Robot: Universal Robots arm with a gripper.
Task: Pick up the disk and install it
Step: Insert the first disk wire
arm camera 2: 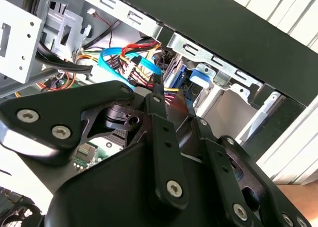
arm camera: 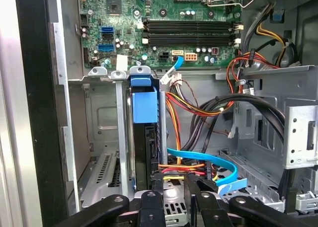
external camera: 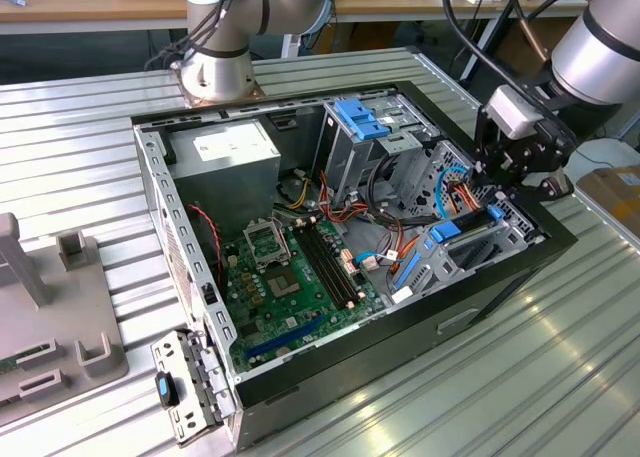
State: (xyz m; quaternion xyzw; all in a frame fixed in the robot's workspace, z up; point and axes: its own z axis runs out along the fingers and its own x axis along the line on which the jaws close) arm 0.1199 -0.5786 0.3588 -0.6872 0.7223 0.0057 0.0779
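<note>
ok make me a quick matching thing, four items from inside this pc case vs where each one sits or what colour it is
Items:
1. disk
2. gripper
3. motherboard
4. power supply

Descriptions:
A. green board flat on the case floor
B. grey box in the case's far corner, near the arm's base
C. blue-framed, standing on edge in the metal drive bay
D. black, over the drive bay at the exterior view's right

Pairs: 1-C, 2-D, 3-A, 4-B

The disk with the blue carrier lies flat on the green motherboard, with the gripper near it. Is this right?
Not quite: the first wrist view shows the disk standing in a slot of the metal drive cage, not on the motherboard. The gripper is near it.
</note>
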